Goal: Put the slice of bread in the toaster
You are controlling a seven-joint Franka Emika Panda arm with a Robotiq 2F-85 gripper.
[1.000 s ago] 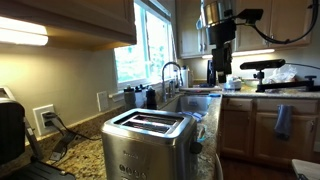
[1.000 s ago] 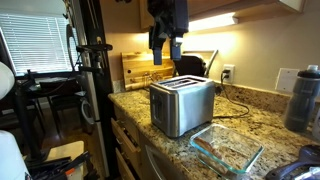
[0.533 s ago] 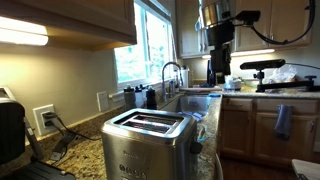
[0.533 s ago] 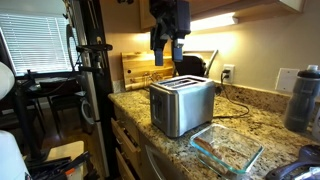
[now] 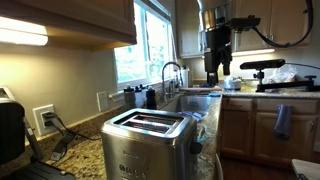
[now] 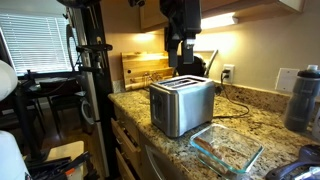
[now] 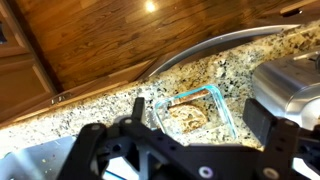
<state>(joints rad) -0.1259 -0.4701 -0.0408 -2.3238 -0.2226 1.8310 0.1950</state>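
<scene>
The slice of bread (image 7: 184,117) is a tan round-edged piece lying flat inside a clear glass dish (image 7: 228,112) on the granite counter. The dish also shows in an exterior view (image 6: 228,148), right of the toaster. The brushed-steel toaster shows in both exterior views (image 5: 148,142) (image 6: 182,104), and its corner shows at the right of the wrist view (image 7: 292,85). My gripper (image 7: 199,114) is open and empty, high above the counter, with the dish between its fingers (image 7: 262,122) in the wrist view. It also shows in both exterior views (image 5: 216,72) (image 6: 184,52), above the toaster's far side.
A black appliance (image 5: 10,132) stands at the counter's left end. A sink with a faucet (image 5: 172,74) lies behind the toaster. A wooden cutting board (image 6: 144,68) leans on the wall. A dark bottle (image 6: 303,98) stands at the right, and the counter edge (image 6: 130,118) runs in front.
My gripper has moved sideways above the toaster, to the right in an exterior view, toward the glass dish. It stays open and empty. The toaster and dish have not moved.
</scene>
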